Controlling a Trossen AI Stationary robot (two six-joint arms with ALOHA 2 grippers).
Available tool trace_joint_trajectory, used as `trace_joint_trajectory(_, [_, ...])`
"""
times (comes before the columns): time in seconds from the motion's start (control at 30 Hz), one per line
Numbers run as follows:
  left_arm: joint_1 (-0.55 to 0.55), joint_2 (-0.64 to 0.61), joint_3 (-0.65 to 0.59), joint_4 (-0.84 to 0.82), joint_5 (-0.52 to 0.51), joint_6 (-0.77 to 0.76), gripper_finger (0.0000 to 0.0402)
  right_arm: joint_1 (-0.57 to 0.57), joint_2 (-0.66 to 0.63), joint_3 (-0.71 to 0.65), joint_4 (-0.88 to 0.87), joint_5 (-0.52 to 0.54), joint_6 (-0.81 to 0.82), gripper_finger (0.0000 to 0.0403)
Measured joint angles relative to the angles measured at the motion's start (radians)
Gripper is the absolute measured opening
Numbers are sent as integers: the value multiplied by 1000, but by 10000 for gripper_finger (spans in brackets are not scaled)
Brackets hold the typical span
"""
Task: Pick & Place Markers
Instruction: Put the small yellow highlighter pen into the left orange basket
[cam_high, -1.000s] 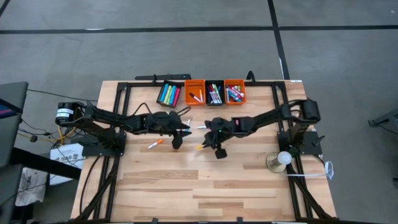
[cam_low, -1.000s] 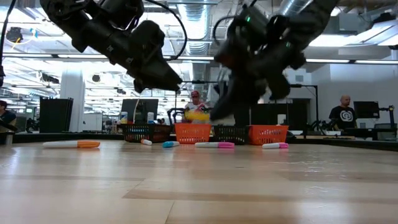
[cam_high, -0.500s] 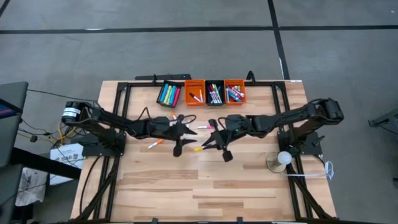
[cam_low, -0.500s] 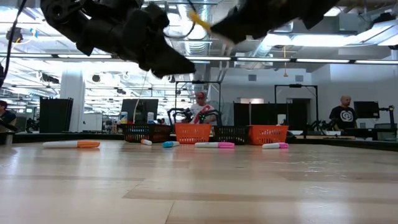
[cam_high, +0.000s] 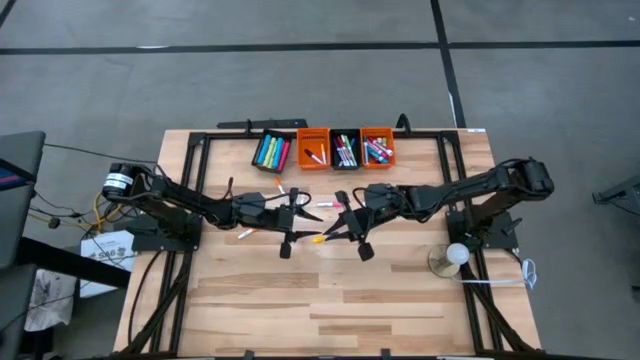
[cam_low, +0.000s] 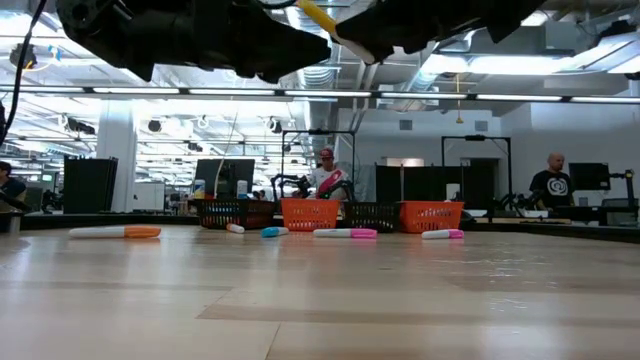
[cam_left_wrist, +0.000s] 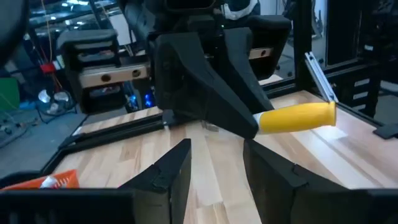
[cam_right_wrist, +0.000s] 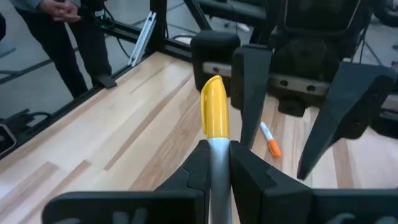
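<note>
1. Yellow marker (cam_right_wrist: 214, 118) is now off the table (cam_high: 400, 290), pinched in the right end effector (cam_high: 322, 238); a second ago that end effector was low over the boards with the marker near the surface.
2. Right arm has lifted and stretched toward table centre, marker tip pointing at the left arm.
3. Left end effector (cam_high: 297, 218) has come in to face it, fingers (cam_left_wrist: 174, 168) spread, nothing between them; yellow cap (cam_left_wrist: 297, 117) sits just beyond.
4. Judgement: looks like a handover or a carry toward the bins (cam_high: 313, 148) at the far edge; which one cannot be told.
5. Other markers remain loose: orange-tipped one (cam_high: 245, 232) near the left arm, several more just before the bins.
</note>
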Motion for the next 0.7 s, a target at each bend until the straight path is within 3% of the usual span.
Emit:
trace_joint_trajectory(0.4, [-21,0,0,15,-4,33,143,-16,4,0,4,-7,7,31])
trace_joint_trajectory(0.7, [-22,0,0,12,76,14,143,-23,3,0,5,3,0,30])
